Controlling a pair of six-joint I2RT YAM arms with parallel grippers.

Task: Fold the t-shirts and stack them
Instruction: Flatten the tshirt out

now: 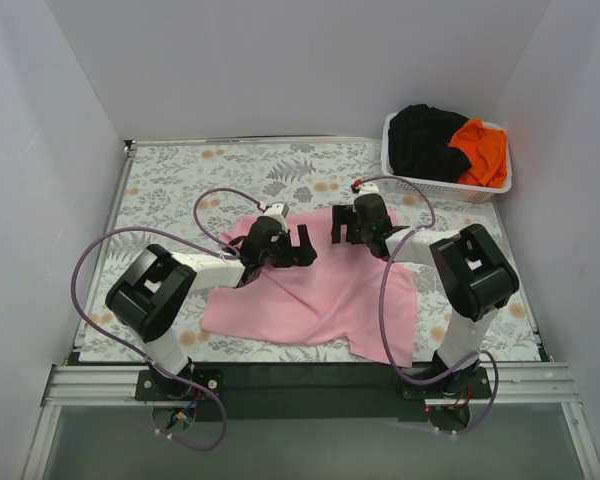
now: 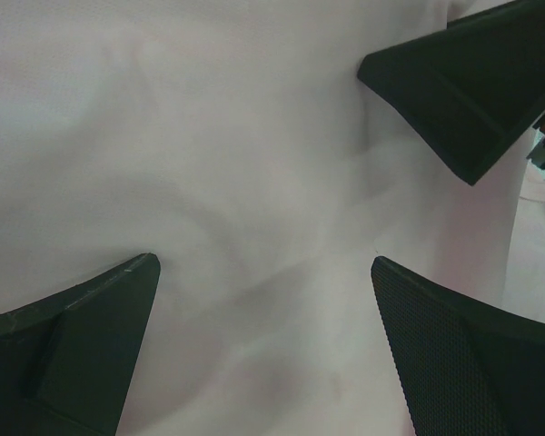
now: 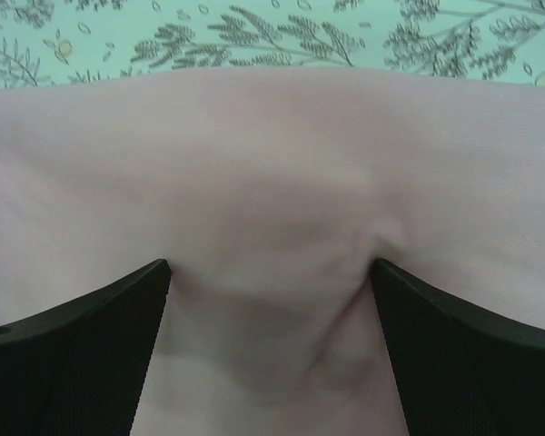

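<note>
The light pink t-shirt (image 1: 320,290) lies spread on the floral table. My left gripper (image 1: 305,246) is open and low over the shirt's far middle; in the left wrist view (image 2: 265,263) pink cloth (image 2: 236,182) fills the space between its fingers. My right gripper (image 1: 337,226) is open just to the right of it. In the right wrist view (image 3: 271,265) its fingertips press into the pink cloth (image 3: 272,163) near the shirt's far edge, and the cloth bunches between them. The black t-shirt (image 1: 425,140) and the orange t-shirt (image 1: 480,150) lie crumpled in the basket.
The white lattice basket (image 1: 445,190) stands at the table's far right corner. The floral tablecloth (image 1: 180,180) shows beyond and left of the pink shirt. A finger of the right gripper (image 2: 463,91) shows at the upper right of the left wrist view. White walls enclose three sides.
</note>
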